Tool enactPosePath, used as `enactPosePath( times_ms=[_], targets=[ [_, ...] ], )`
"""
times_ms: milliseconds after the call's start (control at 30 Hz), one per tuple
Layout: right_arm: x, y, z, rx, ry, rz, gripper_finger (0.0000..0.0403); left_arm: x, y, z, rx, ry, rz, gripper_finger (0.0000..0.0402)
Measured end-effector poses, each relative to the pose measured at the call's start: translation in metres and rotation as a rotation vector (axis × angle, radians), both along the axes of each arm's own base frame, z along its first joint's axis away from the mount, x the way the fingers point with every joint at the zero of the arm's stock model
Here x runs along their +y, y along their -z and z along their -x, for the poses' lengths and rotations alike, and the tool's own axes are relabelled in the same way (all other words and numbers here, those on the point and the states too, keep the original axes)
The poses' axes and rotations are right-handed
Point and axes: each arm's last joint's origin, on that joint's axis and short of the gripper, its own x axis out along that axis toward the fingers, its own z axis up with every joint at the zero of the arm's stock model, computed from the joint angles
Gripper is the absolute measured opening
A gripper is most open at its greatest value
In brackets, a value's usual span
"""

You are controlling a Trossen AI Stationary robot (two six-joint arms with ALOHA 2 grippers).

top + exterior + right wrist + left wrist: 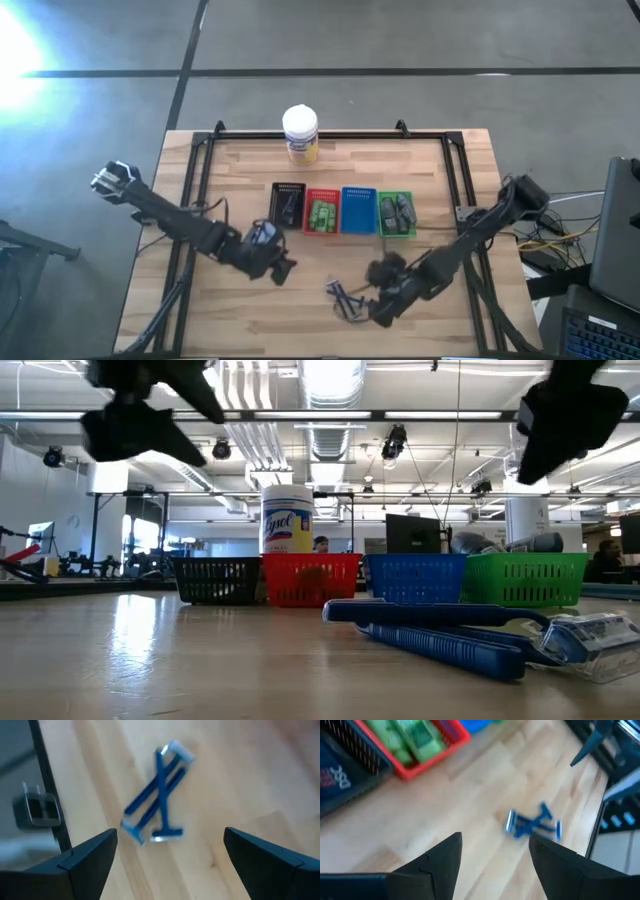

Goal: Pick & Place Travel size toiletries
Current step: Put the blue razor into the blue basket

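Observation:
A few blue disposable razors (345,297) lie crossed in a small heap on the wooden table near its front edge; they also show in the low view (470,635). My right gripper (170,834) is open and hovers just right of and above the razors (157,795), touching nothing. My left gripper (495,840) is open and empty, above the table to the left of the razors (532,824). Green little bottles (320,216) lie in the red tray, grey items (397,210) in the green tray, dark items (288,207) in the black tray.
Four small trays stand in a row mid-table: black (279,190), red (309,192), blue (358,210), green (408,195). A white-lidded jar with a yellow label (300,135) stands at the far edge. A black frame (330,133) runs around the table.

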Motion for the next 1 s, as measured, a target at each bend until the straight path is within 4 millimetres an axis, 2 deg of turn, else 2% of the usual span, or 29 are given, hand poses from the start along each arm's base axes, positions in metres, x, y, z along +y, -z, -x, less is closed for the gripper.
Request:
enactPosePath(
  times_ms=[133, 233, 600, 800, 1000],
  targets=[
    [0.015, 0.016, -0.016, 0.063, -0.092, 0.016, 0.0362, -0.015, 0.003, 0.012, 0.032, 0.051, -0.059, 0.0236],
    [0.023, 0.023, -0.028, 0.077, -0.136, 0.053, 0.0347, -0.019, 0.004, 0.016, 0.044, 0.081, -0.127, 0.0236],
    [0.021, 0.053, -0.061, 0.217, -0.100, 0.135, 0.0224, -0.019, 0.006, 0.018, 0.083, 0.289, -0.358, 0.0236],
    [0.019, 0.059, -0.070, 0.247, -0.096, 0.124, 0.0196, -0.018, 0.006, 0.018, 0.093, 0.373, -0.455, 0.0236],
    [0.018, 0.059, -0.069, 0.284, -0.125, 0.114, 0.0185, -0.018, 0.007, 0.018, 0.100, 0.399, -0.485, 0.0236]
  ],
)
